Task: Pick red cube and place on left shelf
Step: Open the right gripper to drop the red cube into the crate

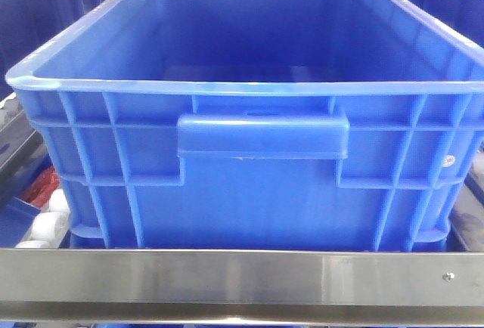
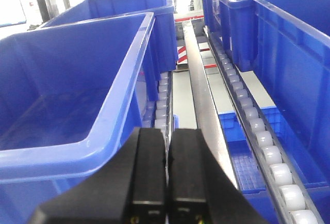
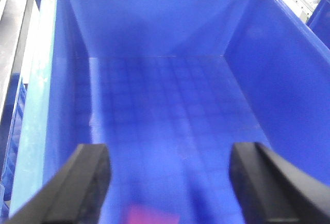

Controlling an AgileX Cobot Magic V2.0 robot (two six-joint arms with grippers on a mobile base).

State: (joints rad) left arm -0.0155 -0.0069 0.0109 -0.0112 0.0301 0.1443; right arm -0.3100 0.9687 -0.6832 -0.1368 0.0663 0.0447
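Crates dominate every view. In the front-facing view one big blue ribbed crate (image 1: pixel 249 131) fills the frame, its handle lip facing the camera and its inside bare as far as can be seen. It stands on the left shelf (image 1: pixel 227 275), right behind the flat steel front rail that runs along the bottom edge of the frame. At the shelf's left edge, beside the crate's lower corner, a few white rollers (image 1: pixel 47 218) show, with a scrap of something red-orange just above them, too small to identify.

From the left wrist view, more blue crates stand in rows on either side of a long steel rail (image 2: pixel 198 90), with lines of white rollers running along the rail's sides into the distance. The left gripper (image 2: pixel 166 182) sits low in the frame above the gap between the nearest crate's rim and the rail, its two black fingers pressed together with only a thin seam between them and nothing held.

The right wrist view looks at a slant into a crate with a gridded floor. The right gripper (image 3: pixel 167 182) hangs over it, fingers spread wide apart at the lower corners of the frame. Between them, on the crate floor at the bottom edge, lies the red cube (image 3: pixel 150 216), blurred and partly cut off, touching neither finger.
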